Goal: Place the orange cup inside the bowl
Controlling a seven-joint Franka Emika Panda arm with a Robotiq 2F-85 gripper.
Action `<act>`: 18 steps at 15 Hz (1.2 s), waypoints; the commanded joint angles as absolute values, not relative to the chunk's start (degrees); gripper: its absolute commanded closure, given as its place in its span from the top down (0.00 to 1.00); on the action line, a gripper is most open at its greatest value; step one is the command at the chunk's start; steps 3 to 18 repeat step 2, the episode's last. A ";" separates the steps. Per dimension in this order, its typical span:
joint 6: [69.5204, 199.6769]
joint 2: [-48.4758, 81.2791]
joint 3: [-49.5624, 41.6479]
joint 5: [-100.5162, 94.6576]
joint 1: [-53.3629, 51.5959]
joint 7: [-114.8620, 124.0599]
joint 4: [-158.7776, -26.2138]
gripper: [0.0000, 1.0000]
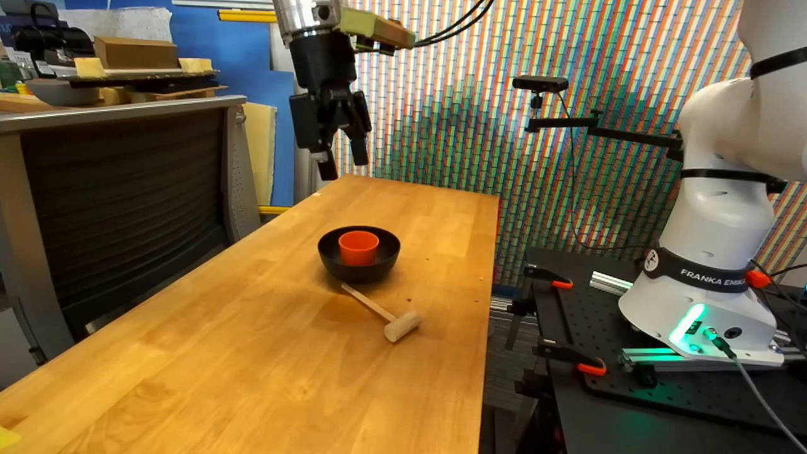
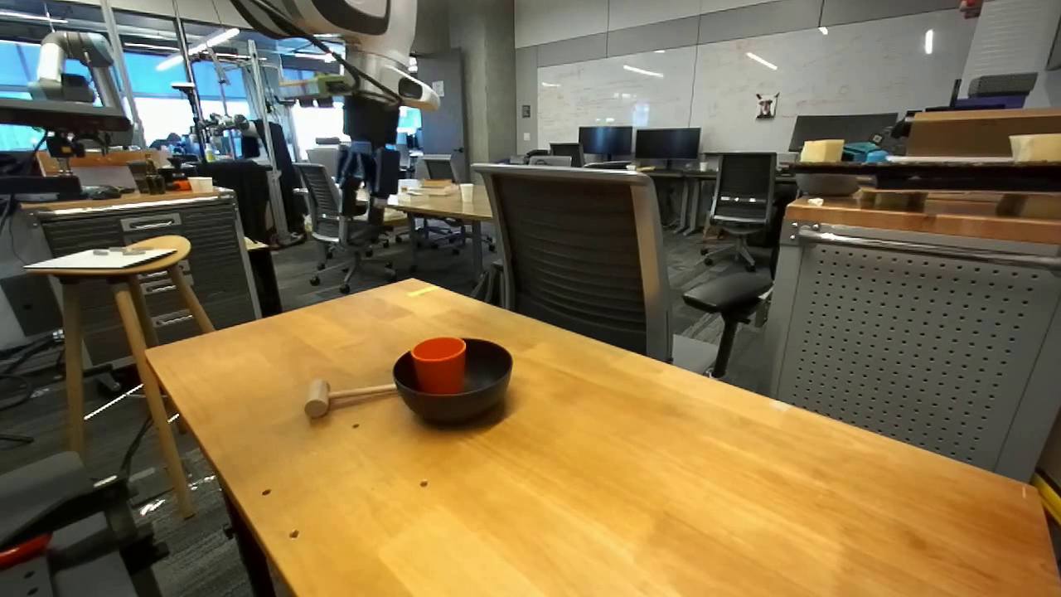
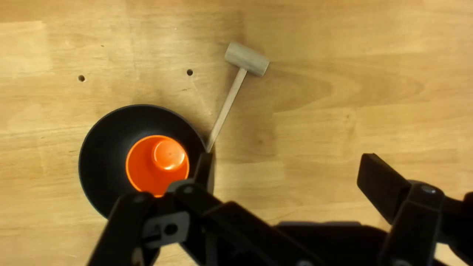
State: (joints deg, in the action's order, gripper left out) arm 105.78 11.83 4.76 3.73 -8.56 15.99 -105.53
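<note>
Orange cup (image 1: 359,250) stood inside black bowl (image 1: 359,273), wooden mallet (image 1: 400,326) at bowl's five o'clock in an exterior view, Robotiq gripper (image 1: 343,162) hung unclenched

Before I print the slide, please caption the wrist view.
Orange cup inside the black bowl, wooden mallet beside it, gripper open.

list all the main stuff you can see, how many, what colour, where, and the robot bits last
worktable: one, light brown, across the foreground
black bowl: one, black, on the worktable
orange cup: one, orange-red, upright inside the black bowl
wooden mallet: one, pale, beside the black bowl
office chairs: several, dark, nearest beside the worktable
stool: one, pale wood, near the worktable
whiteboard: one, white, in the background
monitors: at least two, black, before the whiteboard
striped backdrop: one, multicoloured, past the worktable
clamps: at least two, black and orange, near the Franka arm
Franka arm: one, white, base beside the worktable
gripper: one, black, open above the worktable
</note>
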 commanded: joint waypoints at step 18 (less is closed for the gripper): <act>103.51 9.94 6.06 3.72 -8.75 14.48 -105.72 1.00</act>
